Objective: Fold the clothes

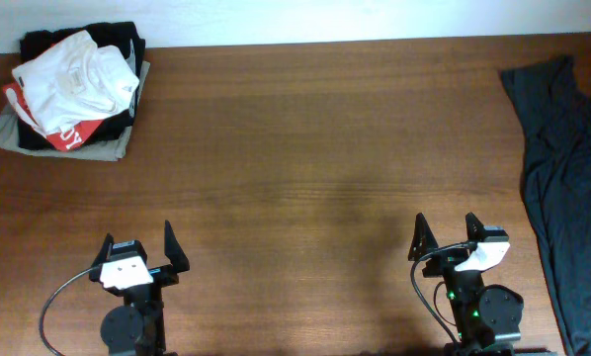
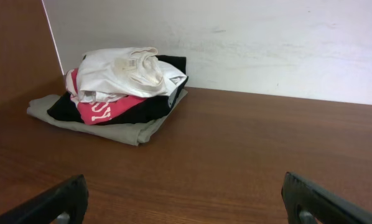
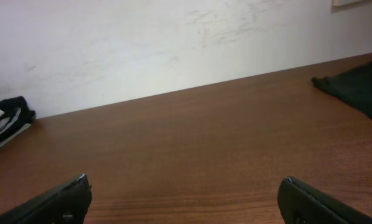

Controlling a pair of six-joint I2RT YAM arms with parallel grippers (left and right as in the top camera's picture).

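A brown wooden table (image 1: 305,148) meets a scuffed white wall (image 2: 267,43). The dark teal-grey T-shirt (image 1: 562,168) lies rumpled along the table's right edge, its long axis running from far side to near side, partly out of frame. A stack of garments (image 1: 73,94) occupies the far left corner. The left gripper (image 1: 138,237) and right gripper (image 1: 446,225) hover spread wide, holding nothing.

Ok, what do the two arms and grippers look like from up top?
Black left arm and right arm, each with a white block behind its gripper. The left gripper and right gripper have two dark pointed fingers each. A thin black cable loops beside each arm; green lights glow on the right one.
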